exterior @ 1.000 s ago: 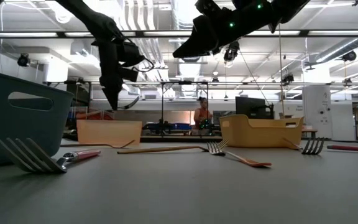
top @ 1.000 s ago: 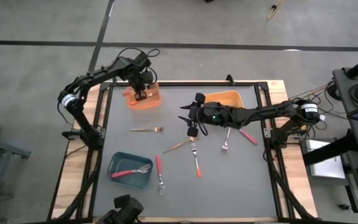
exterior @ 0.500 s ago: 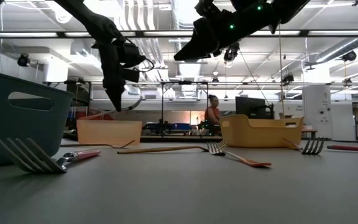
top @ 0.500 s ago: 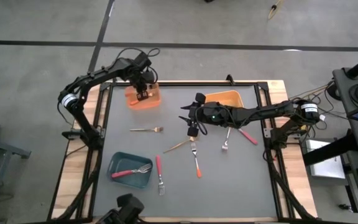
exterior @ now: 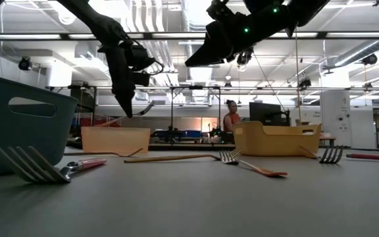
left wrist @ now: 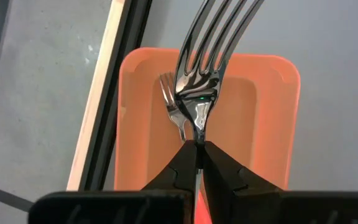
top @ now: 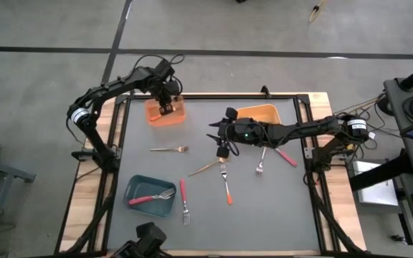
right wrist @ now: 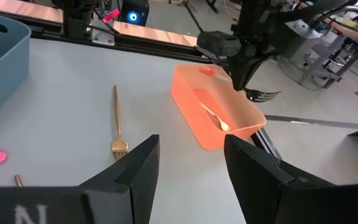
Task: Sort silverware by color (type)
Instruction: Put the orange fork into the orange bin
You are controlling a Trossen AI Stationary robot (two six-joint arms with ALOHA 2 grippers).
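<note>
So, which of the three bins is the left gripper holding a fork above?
The orange bin at the table's far left corner. The left gripper hangs over it, shut on a fork. The yellow-orange bin and teal bin have no gripper above them.

My left gripper [top: 166, 109] drifts a little toward the table's centre over the orange bin [top: 165, 112], from just above the bin's left part a second ago to over its middle now, with the fork [left wrist: 199, 81] pinched between my fingers [left wrist: 179, 171] going along; in the low view the same gripper [exterior: 127, 108] slides slightly rightward and its fork tip shows lower beside it. My right gripper [top: 221, 152] shifts only a touch, its dark bulk in the low view edging lower. In the room behind the table, the person [exterior: 230, 120] walks from near the middle post toward the yellow-orange bin [exterior: 275, 139]
</note>
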